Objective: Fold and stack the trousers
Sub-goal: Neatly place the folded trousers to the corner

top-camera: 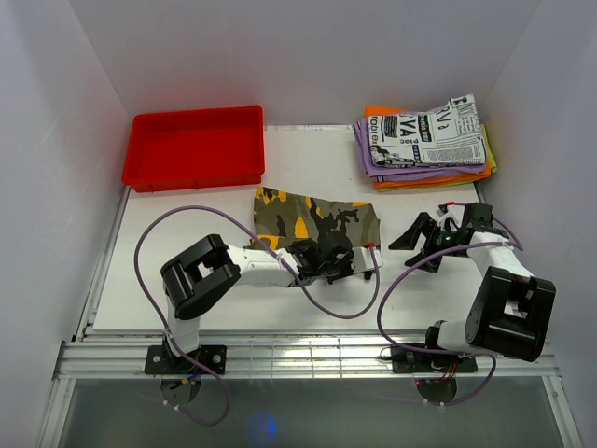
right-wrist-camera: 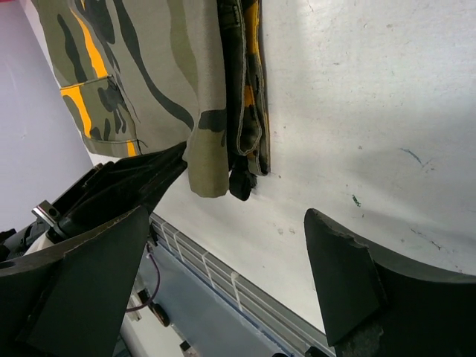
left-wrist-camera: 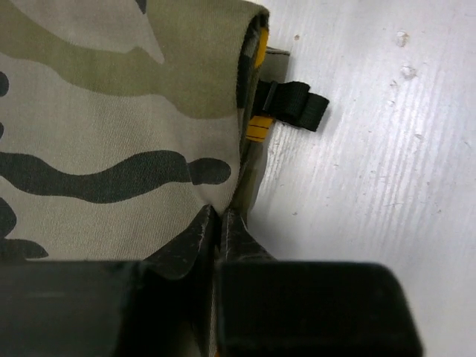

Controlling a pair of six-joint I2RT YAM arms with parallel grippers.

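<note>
Two arms reach out over the white counter [top-camera: 187, 289] in the top view. The camouflage trousers [top-camera: 312, 219] lie folded into a flat rectangle near the counter's middle, in front of the red tray [top-camera: 196, 147] and well apart from the stack of folded garments [top-camera: 424, 140] in the far right corner. My left claw [top-camera: 350, 261] sits at the trousers' near right corner. My right claw [top-camera: 418, 235] hangs just to the right of the cloth, its jaws spread.

From the left wrist, I see the left claw [left-wrist-camera: 219, 230] clenched on the trousers [left-wrist-camera: 111, 111], both fingertips [left-wrist-camera: 201, 234] pressed together on the folded edge where cloth meets bare counter [left-wrist-camera: 372, 186]. A black strap loop [left-wrist-camera: 297, 104] pokes out from between the layers and lies on the counter.

From the right wrist, the right claw [right-wrist-camera: 223, 275] is released, its two fingers [right-wrist-camera: 97, 282] wide apart with nothing between them, above the counter [right-wrist-camera: 357, 111]. The trousers [right-wrist-camera: 149, 74] lie beyond it, the stacked layers showing along their edge, and the left claw [right-wrist-camera: 134, 182] touches their near corner.
</note>
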